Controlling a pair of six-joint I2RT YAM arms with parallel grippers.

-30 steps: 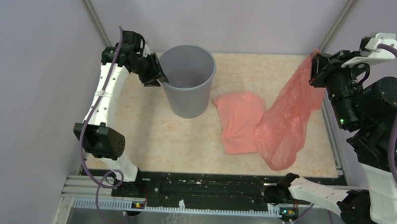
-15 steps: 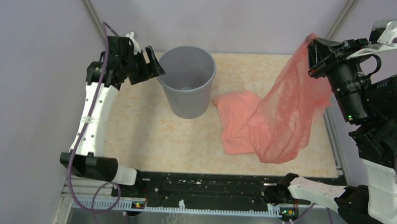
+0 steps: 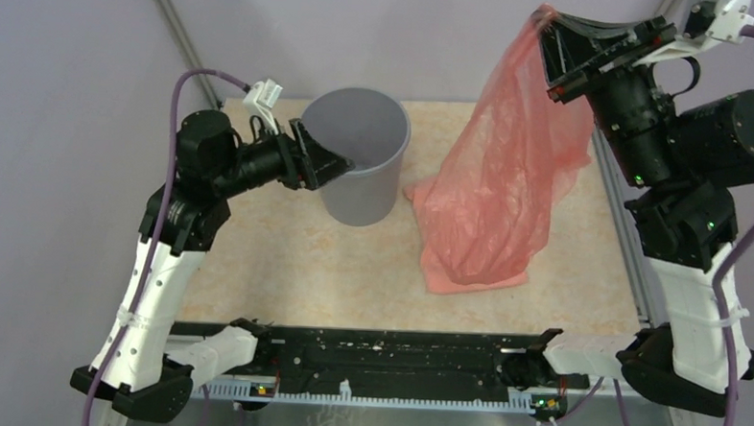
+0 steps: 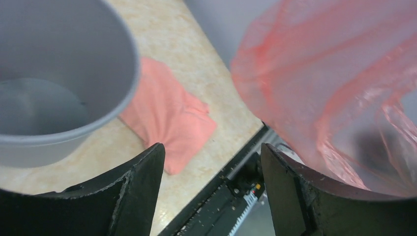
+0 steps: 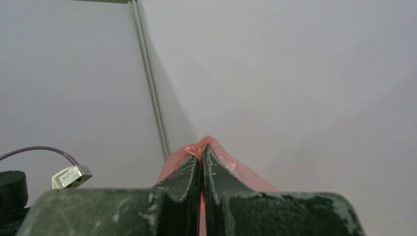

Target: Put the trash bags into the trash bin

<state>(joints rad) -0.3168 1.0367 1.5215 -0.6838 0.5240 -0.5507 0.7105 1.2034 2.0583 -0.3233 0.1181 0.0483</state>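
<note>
Now clamping right gripper (image 3: 547,17) on trash bag (image 3: 505,171) top, dangling it long-axis vertical, bottom down, toward table (image 3: 285,257) right edge; holding left gripper (image 4: 211,147) spread beside trash bin (image 3: 360,188).

Salmon-pink translucent trash bags (image 3: 504,180), plain grey trash bin (image 3: 360,188), beige marbled table (image 3: 285,257), lilac walls (image 3: 61,113)

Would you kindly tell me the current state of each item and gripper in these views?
trash bin: upright, open-topped, nothing visible inside.
lifted trash bag: pinched at its top, hanging loose above the table.
folded trash bag: lying flat on the table, outside the bin.
left gripper: open, empty, beside the bin's rim.
right gripper: shut on the lifted trash bag, raised high.
</note>
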